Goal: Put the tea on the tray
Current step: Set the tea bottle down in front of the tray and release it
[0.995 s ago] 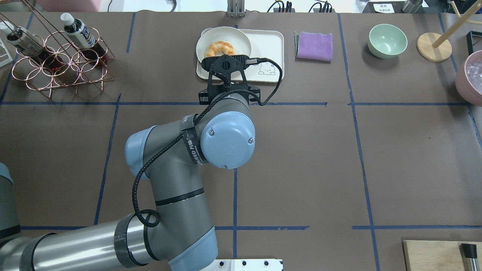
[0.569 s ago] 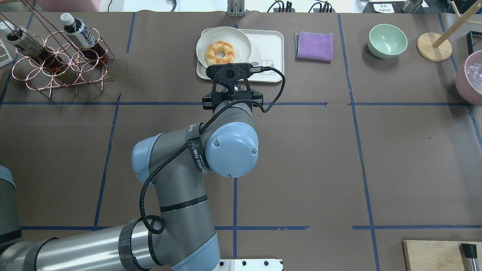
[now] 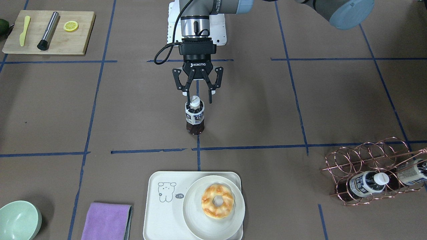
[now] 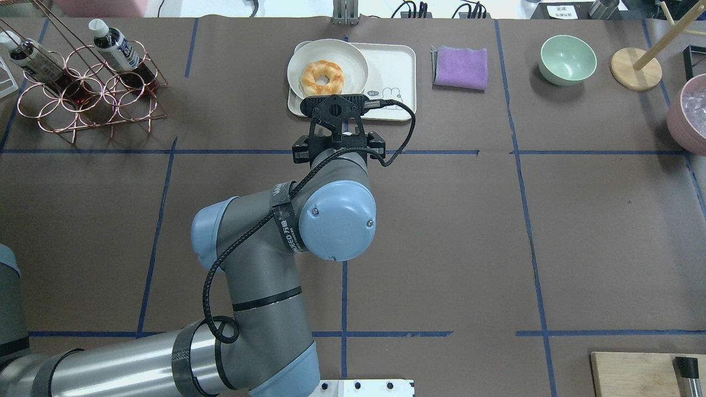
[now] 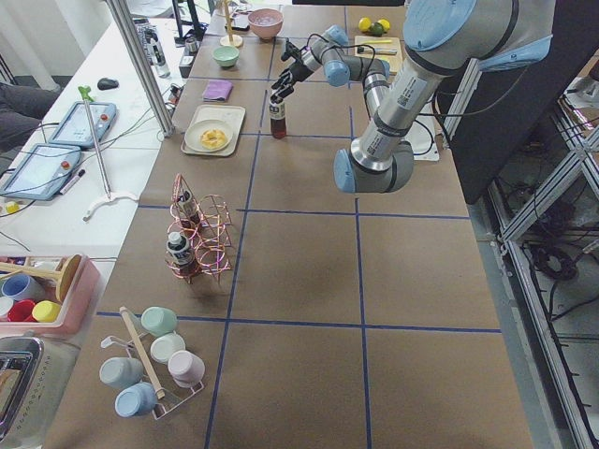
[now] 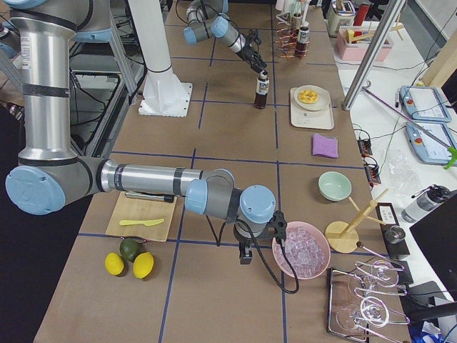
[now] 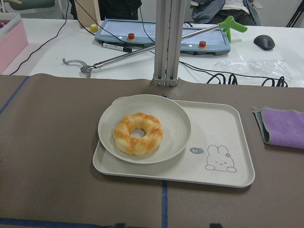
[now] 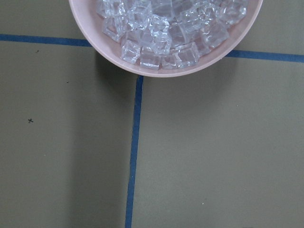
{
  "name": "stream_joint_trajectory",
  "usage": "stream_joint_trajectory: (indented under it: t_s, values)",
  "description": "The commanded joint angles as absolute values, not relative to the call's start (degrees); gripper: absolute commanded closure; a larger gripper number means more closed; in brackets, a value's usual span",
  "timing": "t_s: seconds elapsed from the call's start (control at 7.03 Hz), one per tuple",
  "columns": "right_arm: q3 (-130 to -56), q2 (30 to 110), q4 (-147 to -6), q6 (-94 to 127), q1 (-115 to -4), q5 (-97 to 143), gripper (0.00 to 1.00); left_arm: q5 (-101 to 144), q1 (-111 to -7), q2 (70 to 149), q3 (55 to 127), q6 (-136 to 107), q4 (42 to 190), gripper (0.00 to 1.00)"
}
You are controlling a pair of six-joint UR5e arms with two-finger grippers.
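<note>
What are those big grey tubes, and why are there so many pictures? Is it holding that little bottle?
The grey tubes are two robot arms, each ending in a two-finger gripper. The pictures show one moment from different cameras: one above, one facing the robot, one at each table end, one on each wrist. The left gripper is open, right by the cap of the tea bottle, which stands upright on the table, not held. Nearby lies a tray with a plate and a doughnut, plus a purple cloth, a green bowl and a wire rack with more bottles. The right gripper hangs beside a pink bowl of ice; it is open.
</note>
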State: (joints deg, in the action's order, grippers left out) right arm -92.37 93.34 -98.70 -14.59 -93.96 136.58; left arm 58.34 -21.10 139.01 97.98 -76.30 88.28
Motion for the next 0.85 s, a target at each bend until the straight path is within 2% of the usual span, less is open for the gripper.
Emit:
stream_joint_trajectory:
  t_s: [0.0, 0.28, 0.57, 0.71]
  values:
    - [-92.37, 93.34, -98.70, -14.50, -93.96, 136.58, 0.00, 58.97, -21.18, 138.87, 101.23, -73.32, 88.07, 0.00]
    - [-92.37, 93.34, -98.61, -14.68, -93.87, 136.50, 0.00, 66.75, -23.62, 136.43, 107.55, -68.57, 87.19, 0.00]
    - [-92.02, 93.34, -96.16, -14.42, -93.96, 136.41, 0.00, 83.93, -31.16, 126.00, 116.24, -62.02, 86.92, 0.00]
    - [-92.02, 93.34, -96.15, -14.41, -93.96, 136.41, 0.00, 91.59, -35.46, 121.77, 117.76, -60.48, 85.62, 0.00]
